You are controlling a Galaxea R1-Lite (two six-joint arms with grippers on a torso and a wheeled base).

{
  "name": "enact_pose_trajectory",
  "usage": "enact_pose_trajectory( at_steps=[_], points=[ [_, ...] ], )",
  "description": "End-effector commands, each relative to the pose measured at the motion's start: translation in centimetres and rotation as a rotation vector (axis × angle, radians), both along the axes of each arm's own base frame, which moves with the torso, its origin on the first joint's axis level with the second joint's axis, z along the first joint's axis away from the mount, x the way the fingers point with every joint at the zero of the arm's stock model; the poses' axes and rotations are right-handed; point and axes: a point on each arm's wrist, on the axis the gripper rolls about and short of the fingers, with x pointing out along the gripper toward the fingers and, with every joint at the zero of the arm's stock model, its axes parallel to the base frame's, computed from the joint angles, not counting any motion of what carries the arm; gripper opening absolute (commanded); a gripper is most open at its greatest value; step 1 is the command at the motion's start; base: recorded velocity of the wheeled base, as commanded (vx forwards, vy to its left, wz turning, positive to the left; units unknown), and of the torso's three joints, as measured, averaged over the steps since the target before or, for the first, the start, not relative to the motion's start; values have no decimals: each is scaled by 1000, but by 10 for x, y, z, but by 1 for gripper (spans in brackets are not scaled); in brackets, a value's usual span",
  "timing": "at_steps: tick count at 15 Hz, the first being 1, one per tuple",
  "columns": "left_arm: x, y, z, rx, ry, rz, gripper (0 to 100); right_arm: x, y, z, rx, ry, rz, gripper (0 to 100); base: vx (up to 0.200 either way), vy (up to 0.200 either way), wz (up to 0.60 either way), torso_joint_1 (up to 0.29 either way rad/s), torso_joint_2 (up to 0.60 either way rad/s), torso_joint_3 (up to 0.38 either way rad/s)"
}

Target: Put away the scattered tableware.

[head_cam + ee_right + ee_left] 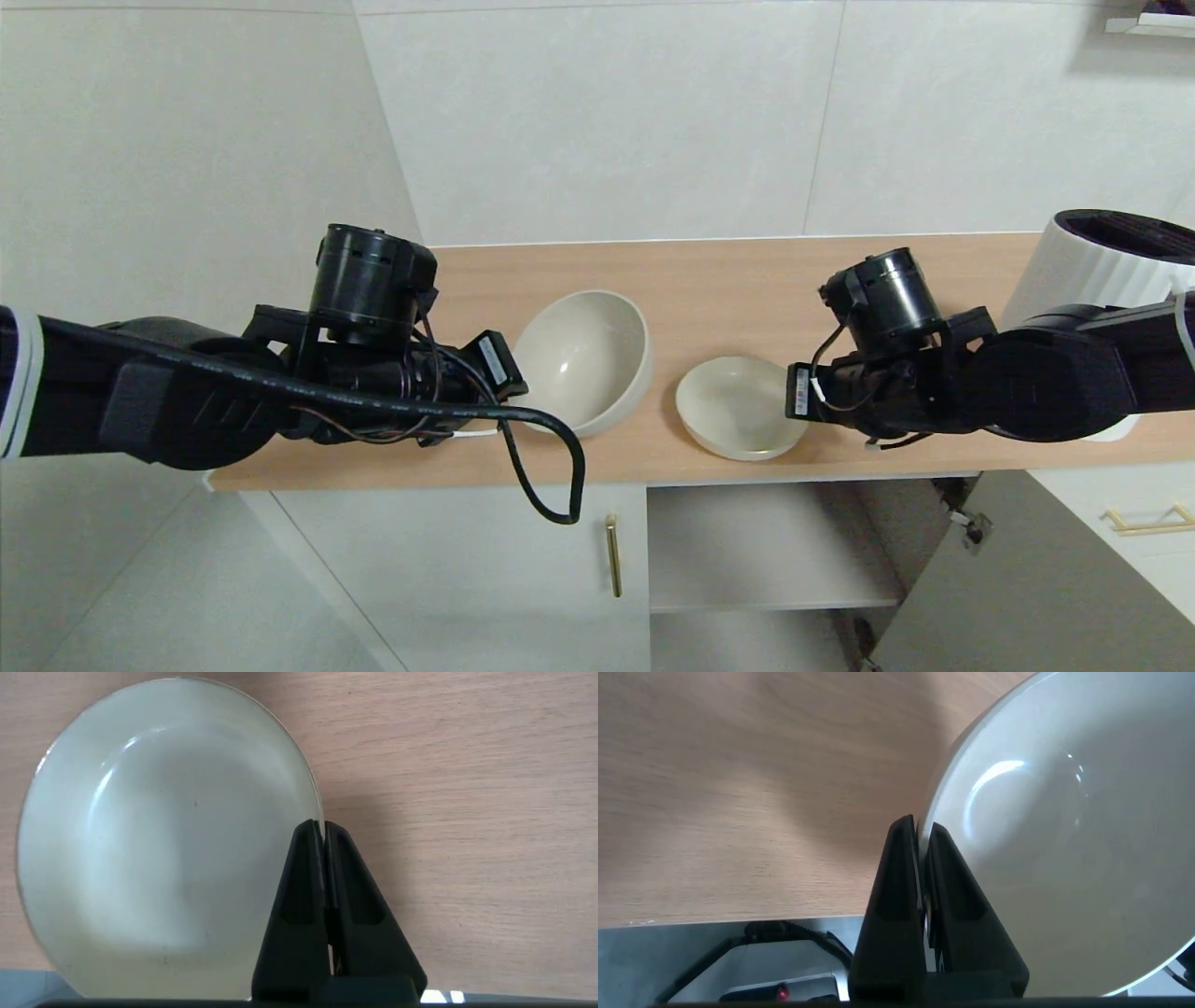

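The left pincer (pixel 921 827) is pinching the rim of the large bowl (pixel 583 359), its two fingers pressed nearly together with only the bowl's wall between them. The large bowl is sitting tilted on the bench (pixel 747 280), its open side turned up and toward the front; whether its base is touching the wood is hard to tell from here. The right pincer (pixel 324 831) is closing the same way on the rim of the small bowl (pixel 738 406), with the fingers almost meeting across the thin edge. The small bowl is lying just beside the large one, the two close together but apart, and it is sitting right at the bench's front edge.

Beyond the right arm, a white ribbed cylinder (pixel 1102 266) is standing at the far right end of the bench, close behind that arm's wrist. A tiled wall (pixel 607 121) is running along the back of the bench, leaving a strip of bare wood behind both bowls. Below the front edge, a cupboard door (pixel 980 597) is hanging open under the small bowl, showing a white shelf (pixel 766 597). A closed door with a gold handle (pixel 611 555) is sitting under the large bowl.
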Motion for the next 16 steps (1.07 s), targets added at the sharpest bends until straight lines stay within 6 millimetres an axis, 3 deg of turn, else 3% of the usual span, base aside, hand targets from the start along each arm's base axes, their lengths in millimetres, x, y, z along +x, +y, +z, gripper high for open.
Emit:
enact_pose_trajectory(
  at_steps=[1,3,6,10,13,16],
  points=[
    [-6,2,4,-5,-9,-6,0,-11,-6,12,16,-18,9,0,0,0,0,0,0,0],
    [-11,1,9,-10,-22,-12,0,-18,-10,17,22,-29,11,0,0,0,0,0,0,0],
    [-37,14,30,-14,-85,-26,0,-50,-27,37,49,11,69,0,0,0,0,0,0,0],
    [-67,33,23,67,-100,-59,0,-86,-46,51,68,17,144,0,0,0,0,0,0,0],
    [-74,36,21,88,-104,-75,0,-112,-59,44,34,19,276,0,0,0,0,0,0,0],
    [-73,35,18,106,-100,-85,0,-111,-58,32,25,64,297,0,0,0,0,0,0,0]
  ],
)
